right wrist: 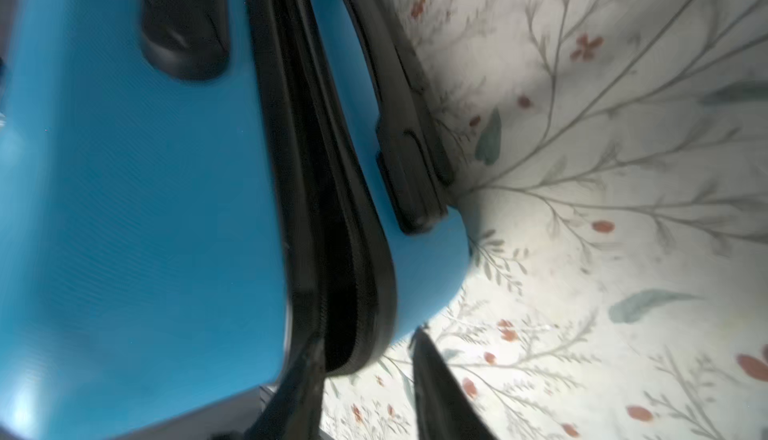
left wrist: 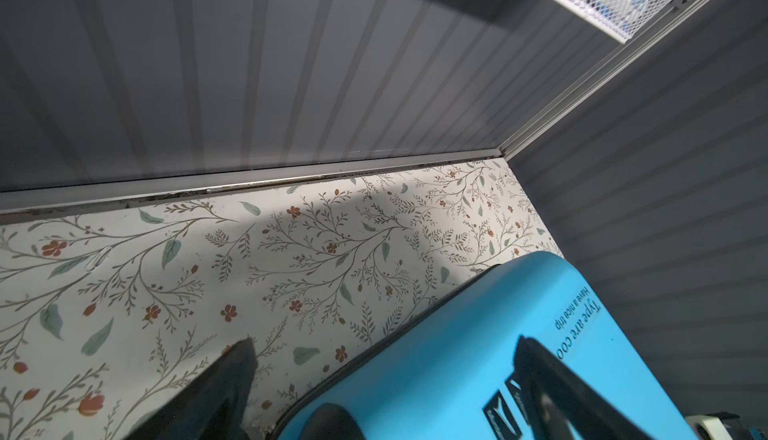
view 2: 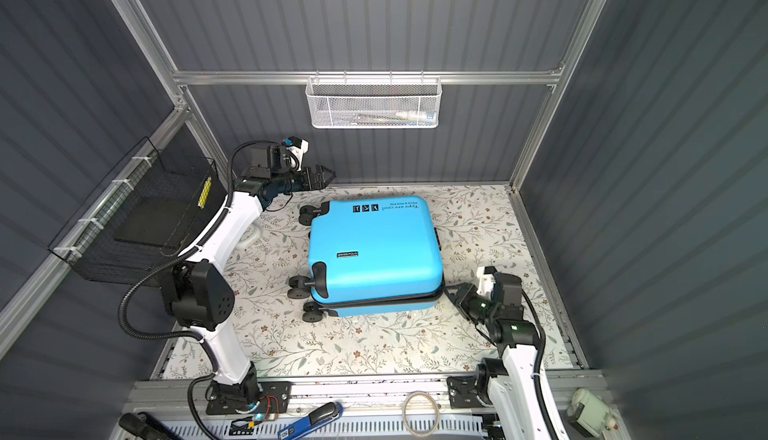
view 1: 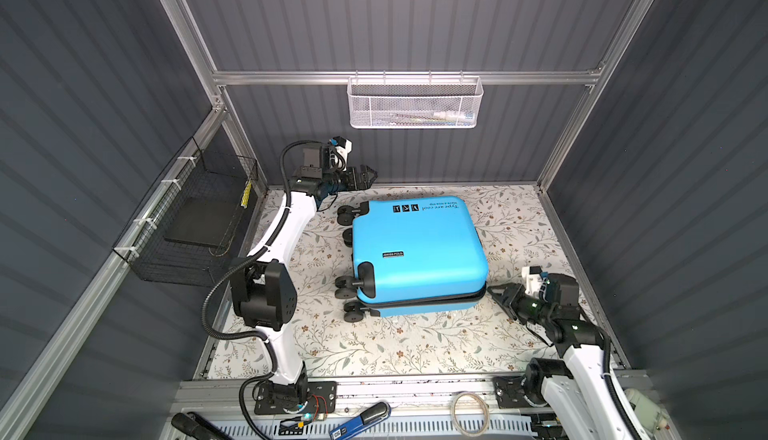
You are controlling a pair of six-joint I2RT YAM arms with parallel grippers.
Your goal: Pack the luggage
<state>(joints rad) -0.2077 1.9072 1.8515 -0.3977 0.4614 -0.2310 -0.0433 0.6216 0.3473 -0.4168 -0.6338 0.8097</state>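
Because the luggage point(view 1: 419, 251) looks stiff and slick, take its seam point(view 1: 436, 299): right gripper point(view 1: 494, 291) narrow there, hold unclear; left gripper point(view 1: 370, 174) wide.

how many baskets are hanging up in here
2. A white mesh basket hangs high at the back, near the middle. A black wire basket hangs on the left side. No others show in both top views.
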